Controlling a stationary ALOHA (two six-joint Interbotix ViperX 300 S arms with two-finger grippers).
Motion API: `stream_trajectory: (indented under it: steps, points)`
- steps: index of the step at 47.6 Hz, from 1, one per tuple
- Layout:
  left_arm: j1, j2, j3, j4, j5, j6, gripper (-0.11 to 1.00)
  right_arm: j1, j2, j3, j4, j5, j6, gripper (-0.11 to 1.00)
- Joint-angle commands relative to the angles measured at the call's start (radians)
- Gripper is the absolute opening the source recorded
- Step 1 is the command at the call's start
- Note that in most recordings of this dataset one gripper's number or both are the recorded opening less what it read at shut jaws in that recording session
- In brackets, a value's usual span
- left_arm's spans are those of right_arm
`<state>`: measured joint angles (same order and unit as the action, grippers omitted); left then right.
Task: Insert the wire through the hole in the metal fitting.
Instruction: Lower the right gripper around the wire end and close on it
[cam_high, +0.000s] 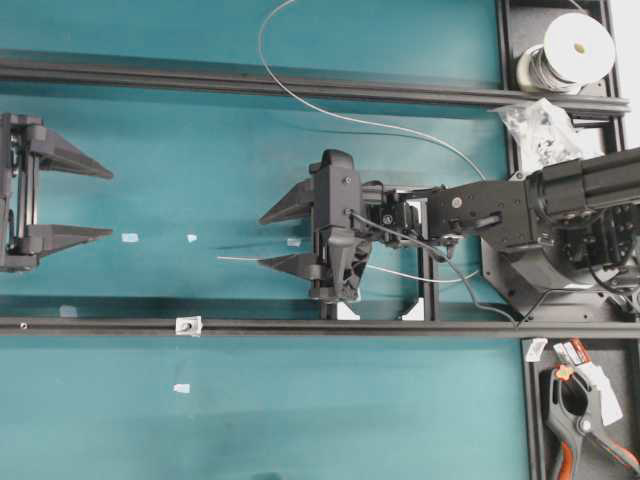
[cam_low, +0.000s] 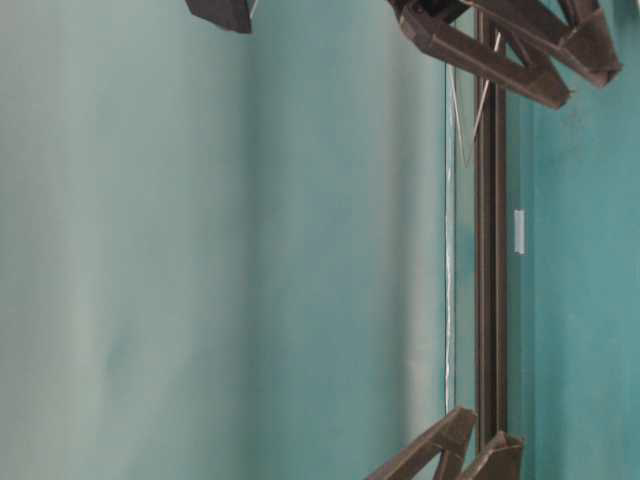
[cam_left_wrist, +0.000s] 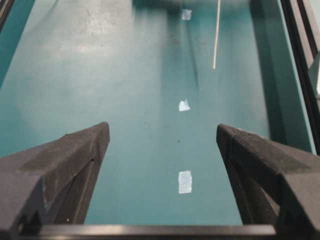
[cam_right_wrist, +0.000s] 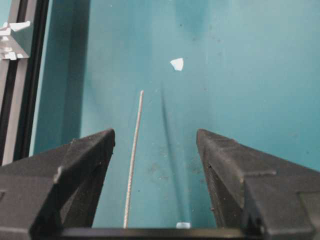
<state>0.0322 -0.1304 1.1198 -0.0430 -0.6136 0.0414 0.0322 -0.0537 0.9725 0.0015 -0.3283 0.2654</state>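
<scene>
The right pincer (cam_right_wrist: 155, 145) stands wide, empty, astride the wire (cam_right_wrist: 133, 160) on the desk (cam_high: 250, 400); lower, centre, pinch near its tip; the fitting (cam_high: 188, 325) waits on the rail; left pincer (cam_left_wrist: 162, 145) gapes, empty.

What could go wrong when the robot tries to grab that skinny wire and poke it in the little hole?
1. The wire is hair-thin and lies between the right gripper's open jaws, close to one side. Closing could nudge it away or miss it.
2. The metal fitting is tiny and sits on the black rail, off to the side of the wire's tip, so aiming could easily miss the hole.
3. The wire curves back to a spool; it might tug or spring.
</scene>
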Motion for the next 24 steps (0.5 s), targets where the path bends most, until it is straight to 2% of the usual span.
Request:
stream_trajectory:
  steps: [1, 13, 24]
  points:
    - [0.0, -0.008, -0.017, 0.003, -0.008, 0.0, 0.83, 0.005, -0.003, -0.018, 0.002, -0.003, 0.009, 0.75]
    - [0.002, -0.006, -0.017, 0.003, -0.008, 0.0, 0.83, 0.008, 0.018, -0.021, 0.002, -0.002, 0.04, 0.75]
    - [0.0, -0.006, -0.017, 0.003, -0.006, 0.0, 0.83, 0.018, 0.044, -0.049, 0.002, 0.029, 0.04, 0.75]
